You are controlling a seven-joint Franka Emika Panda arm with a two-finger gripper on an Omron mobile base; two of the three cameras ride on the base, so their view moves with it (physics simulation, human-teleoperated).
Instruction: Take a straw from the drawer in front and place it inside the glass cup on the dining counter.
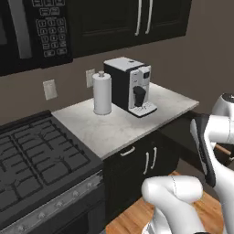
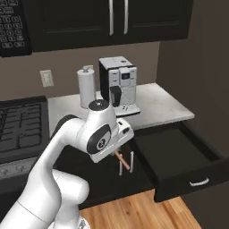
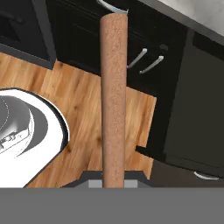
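We see the gripper (image 3: 113, 181) pinching the straw (image 3: 113, 96), carried in the air above the wooden floor (image 3: 83, 100).

In the hand view the tan-brown straw rises straight from between the pressed-together fingertips, its far end in front of the black cabinet doors (image 3: 144, 61). From the right base view a short length of it pokes out below the wrist, beside the open drawer (image 2: 179, 161), which juts from under the right end of the marble worktop (image 2: 156, 105); on that worktop stand a coffee machine (image 2: 118, 82) and a paper-towel roll (image 2: 86, 87).
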